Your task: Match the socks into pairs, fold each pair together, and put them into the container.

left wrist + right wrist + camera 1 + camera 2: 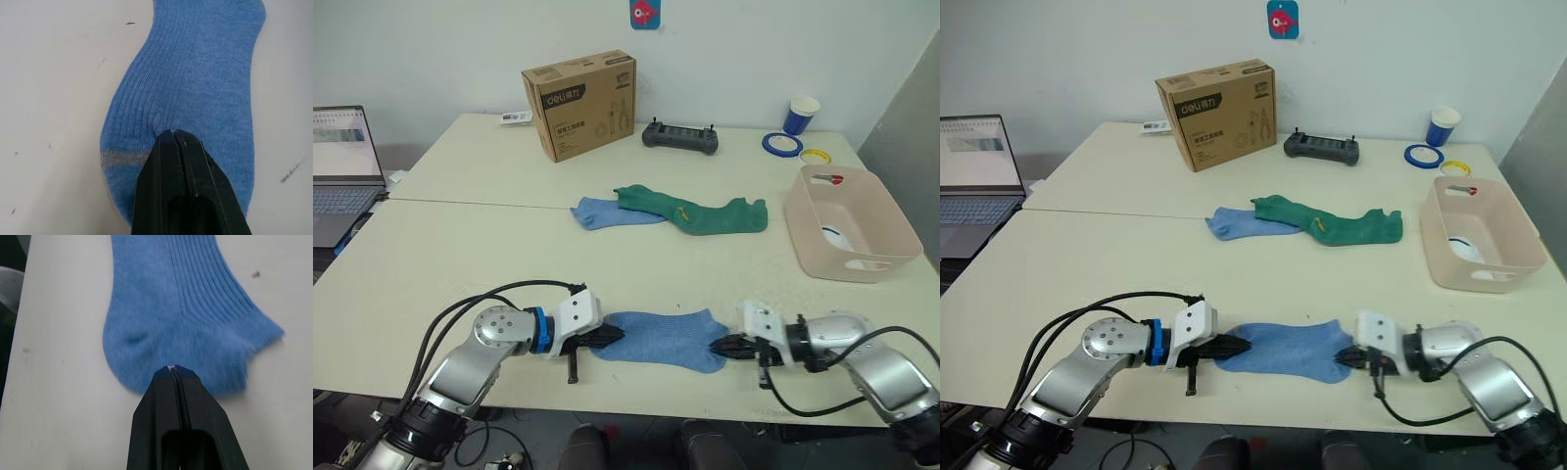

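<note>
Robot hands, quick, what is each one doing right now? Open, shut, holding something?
Left gripper: shut, empty, at one end of the near light blue sock.
Right gripper: shut, empty, at that sock's other end.

Both silver arms low and bent inward, left black two-fingered end effector point(612, 335) pinched closed, right black two-fingered end effector point(720, 346) likewise closed, tips facing each other

A cream table point(460, 245), made of two tops joined along a seam, stands against a plain white wall point(460, 39) bearing a small blue-and-red sticker point(645, 13), with a grey panel point(909, 127) at the right and an open laptop point(340, 166) at the left.
</note>
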Motion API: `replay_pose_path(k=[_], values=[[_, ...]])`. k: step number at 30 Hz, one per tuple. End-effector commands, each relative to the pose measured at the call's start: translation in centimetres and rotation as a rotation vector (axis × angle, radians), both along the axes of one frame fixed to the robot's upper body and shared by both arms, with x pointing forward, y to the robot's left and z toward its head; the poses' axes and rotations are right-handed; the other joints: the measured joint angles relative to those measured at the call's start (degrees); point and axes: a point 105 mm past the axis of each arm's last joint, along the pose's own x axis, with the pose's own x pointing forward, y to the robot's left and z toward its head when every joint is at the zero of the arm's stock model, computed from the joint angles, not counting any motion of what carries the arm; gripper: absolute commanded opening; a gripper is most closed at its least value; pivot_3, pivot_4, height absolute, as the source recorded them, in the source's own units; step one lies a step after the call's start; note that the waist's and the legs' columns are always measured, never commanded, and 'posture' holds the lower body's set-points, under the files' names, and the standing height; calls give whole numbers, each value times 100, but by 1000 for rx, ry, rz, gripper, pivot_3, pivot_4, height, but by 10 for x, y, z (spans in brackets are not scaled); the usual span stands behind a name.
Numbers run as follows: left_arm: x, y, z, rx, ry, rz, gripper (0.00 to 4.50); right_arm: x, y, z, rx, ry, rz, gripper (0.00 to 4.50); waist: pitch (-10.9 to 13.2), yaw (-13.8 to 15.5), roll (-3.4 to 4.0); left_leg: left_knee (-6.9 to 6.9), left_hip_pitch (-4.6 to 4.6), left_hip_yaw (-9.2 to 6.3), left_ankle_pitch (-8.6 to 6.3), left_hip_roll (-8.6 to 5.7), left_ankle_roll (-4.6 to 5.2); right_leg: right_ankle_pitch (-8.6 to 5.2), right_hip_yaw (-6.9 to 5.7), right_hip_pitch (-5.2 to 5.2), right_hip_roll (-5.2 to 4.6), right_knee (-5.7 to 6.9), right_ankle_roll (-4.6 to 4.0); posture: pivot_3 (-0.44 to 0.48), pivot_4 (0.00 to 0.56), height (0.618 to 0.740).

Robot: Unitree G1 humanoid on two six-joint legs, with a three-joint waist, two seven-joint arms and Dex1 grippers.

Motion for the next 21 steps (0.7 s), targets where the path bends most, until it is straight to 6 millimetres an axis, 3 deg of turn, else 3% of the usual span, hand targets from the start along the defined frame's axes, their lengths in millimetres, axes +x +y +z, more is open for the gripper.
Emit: replay_pose_path(k=[1,4,7,12,16,21], values=[[1,7,12,-26,-17,6,0,-2,3,21,76,-14,14,24,0,-5,0,0,0,-1,0,1,0,0,0,-1,1,1,0,0,150,740],[-1,3,22,-47,-42,-30,0,-3,16,42,188,-6,15,24,0,-10,0,0,0,-2,0,1,0,1,0,-2,3,4,1,0,150,740],[-7,-8,31,-92,-40,-79,0,-1,29,49,241,-21,23,24,2,-6,-3,1,-3,-2,0,1,0,2,1,-2,2,2,3,0,150,740],[-16,-11,16,-36,-16,-106,0,-8,48,20,180,-18,66,24,2,-1,-3,0,-3,-3,0,0,0,2,-1,-2,2,0,3,0,150,740],[-16,-2,1,50,-15,-91,0,-12,47,2,128,2,82,24,2,3,-3,1,-4,0,0,0,0,1,1,-4,2,-1,2,0,150,740],[-15,18,-11,121,8,-37,0,-14,15,-10,-1,5,92,24,-2,5,-2,6,1,4,0,0,0,-1,4,1,-2,0,-2,0,150,740]])
